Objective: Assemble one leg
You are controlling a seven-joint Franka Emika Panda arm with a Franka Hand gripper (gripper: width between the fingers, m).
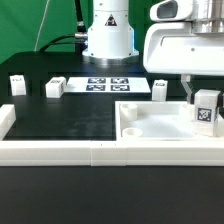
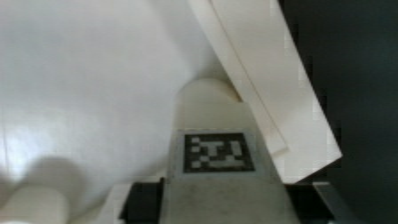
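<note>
A green backdrop (image 1: pixel 40 25) hangs behind the black table (image 1: pixel 60 115).

The leg (image 1: pixel 206 110) and the panel (image 1: pixel 165 122) look like smooth matt white plastic; the table (image 1: pixel 60 118) is matt black.

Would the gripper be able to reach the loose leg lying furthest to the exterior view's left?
Probably not yet: the gripper seems shut on a leg over the panel. That far leg looks unobstructed.
</note>
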